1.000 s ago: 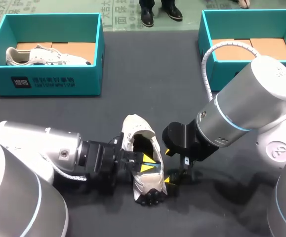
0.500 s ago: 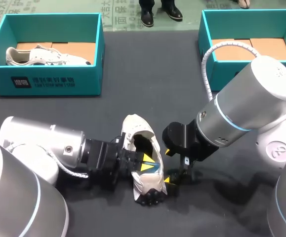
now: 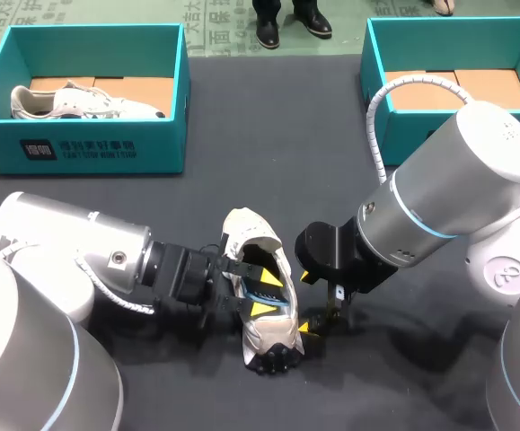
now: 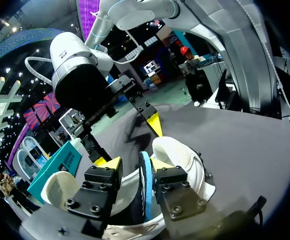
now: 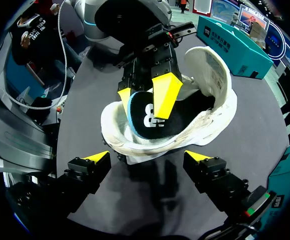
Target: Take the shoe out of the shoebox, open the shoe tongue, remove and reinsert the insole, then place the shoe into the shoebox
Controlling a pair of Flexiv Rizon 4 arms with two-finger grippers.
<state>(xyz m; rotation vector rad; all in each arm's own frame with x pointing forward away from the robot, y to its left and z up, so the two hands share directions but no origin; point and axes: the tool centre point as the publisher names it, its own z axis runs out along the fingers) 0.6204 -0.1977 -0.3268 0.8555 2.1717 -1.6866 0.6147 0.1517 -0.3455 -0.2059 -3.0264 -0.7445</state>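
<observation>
- shoe [image 3: 246, 235] stands on its sole on the dark counter [image 3: 268, 180], opening facing up, roughly mid-counter at the near edge. Not in either box.
- left claw [image 3: 260, 294] comes in from the shoe's left and reaches into the shoe's opening. Opening around the insole [image 3: 265, 287] — one yellow finger on each side.
- left wrist view: left claw [image 4: 134, 164] has the insole [image 4: 143, 185] edge-on between its tips, blue edge showing, the shoe's [image 4: 180, 152] white wall just beside the far finger.
- right wrist view confirms it: the left claw [image 5: 143, 95] has one finger in front of the insole's [image 5: 145, 122] black printed face, the other behind its blue edge. The insole stands partly out of the shoe [image 5: 210, 65], and the tongue is folded back wide.
- right claw [image 3: 313, 319] sits at the shoe's right, low by the end nearest the robot. Fingers spread apart, gripping nothing.
- right wrist view: right claw [image 5: 147, 157] has its two tips wide apart, and the shoe's side wall lies just ahead of them. Can't tell whether either tip touches the shoe.
- left wrist view shows the right claw [image 4: 128, 141] just past the shoe, tips apart.
- teal shoebox [image 3: 93, 148] well behind the shoe to the left — second shoe [image 3: 80, 101] lies inside it.
- another teal shoebox [image 3: 457, 45] well behind the shoe to the right, partly hidden by the right arm.
</observation>
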